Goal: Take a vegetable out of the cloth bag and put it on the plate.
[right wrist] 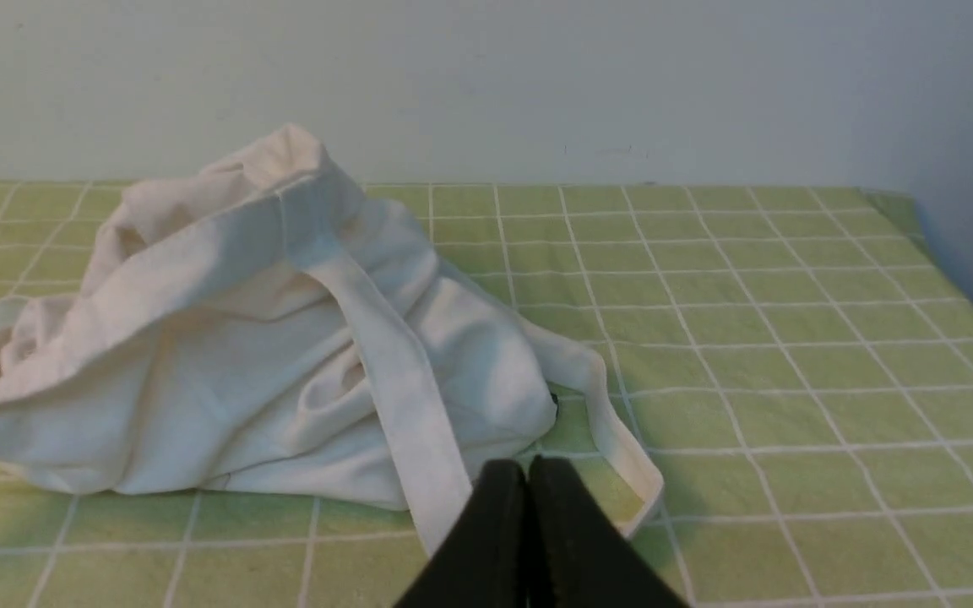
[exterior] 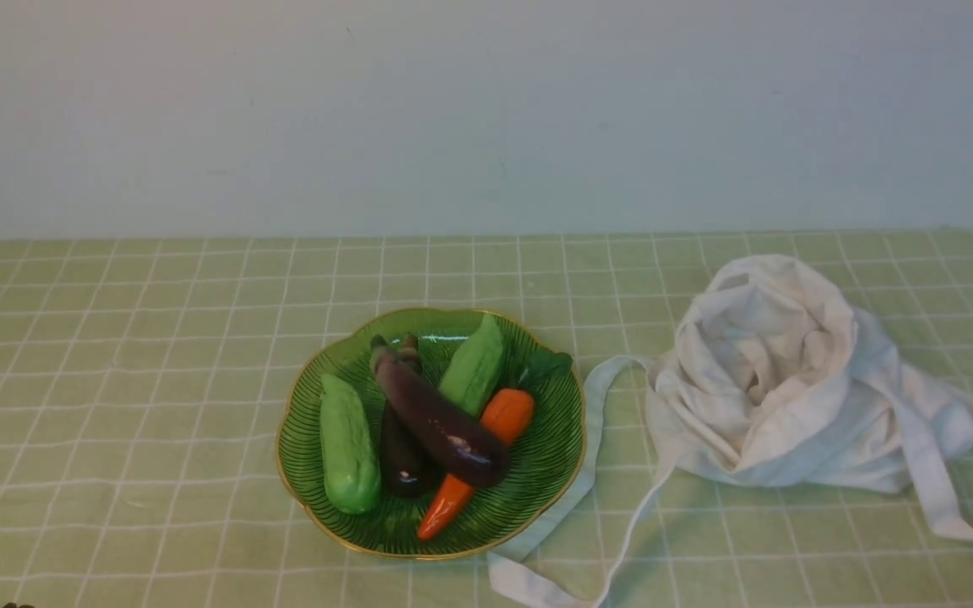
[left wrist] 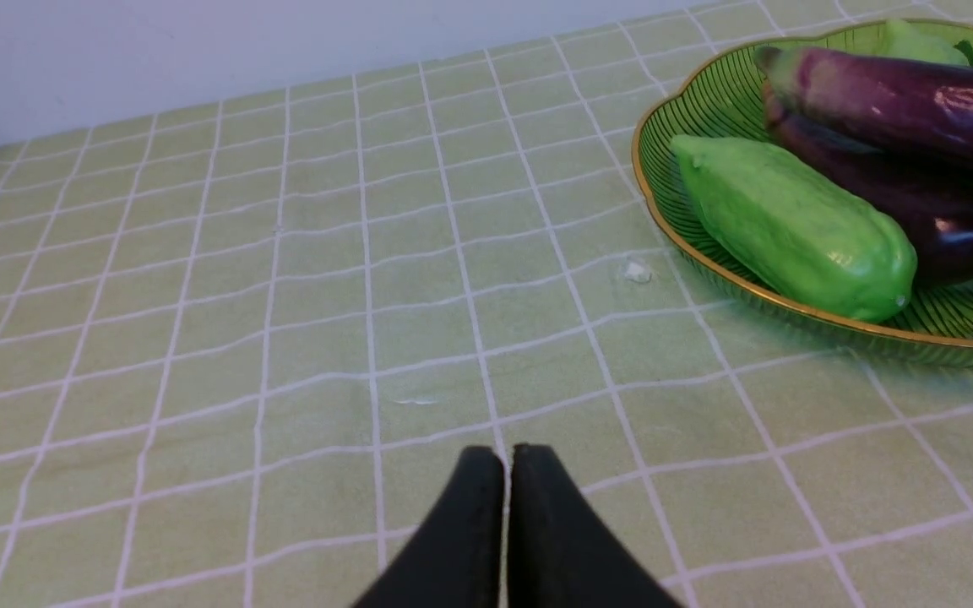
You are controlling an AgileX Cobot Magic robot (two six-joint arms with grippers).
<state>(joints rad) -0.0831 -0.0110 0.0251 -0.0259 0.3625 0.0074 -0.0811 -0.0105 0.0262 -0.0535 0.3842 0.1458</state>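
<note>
The long purple-brown vegetable [exterior: 438, 415] lies slantwise on the green plate [exterior: 554, 439], on top of a shorter, darker eggplant [exterior: 402, 460]; the left wrist view shows the vegetable [left wrist: 900, 101] and the plate [left wrist: 664, 181] too. To the plate's right sits the crumpled off-white cloth bag [exterior: 778, 371], one strap trailing along the plate's near side. My left gripper [left wrist: 508, 452] is shut and empty over bare tablecloth, apart from the plate. My right gripper [right wrist: 527, 463] is shut and empty, just in front of the cloth bag [right wrist: 225, 338] by its strap. Neither gripper shows in the front view.
On the plate also lie two light green gourds [exterior: 348, 443] [exterior: 474, 365], an orange carrot [exterior: 478, 460] and a dark leafy green [exterior: 547, 365]. A green checked tablecloth [exterior: 115, 380] covers the table, which ends at a pale wall [exterior: 486, 110].
</note>
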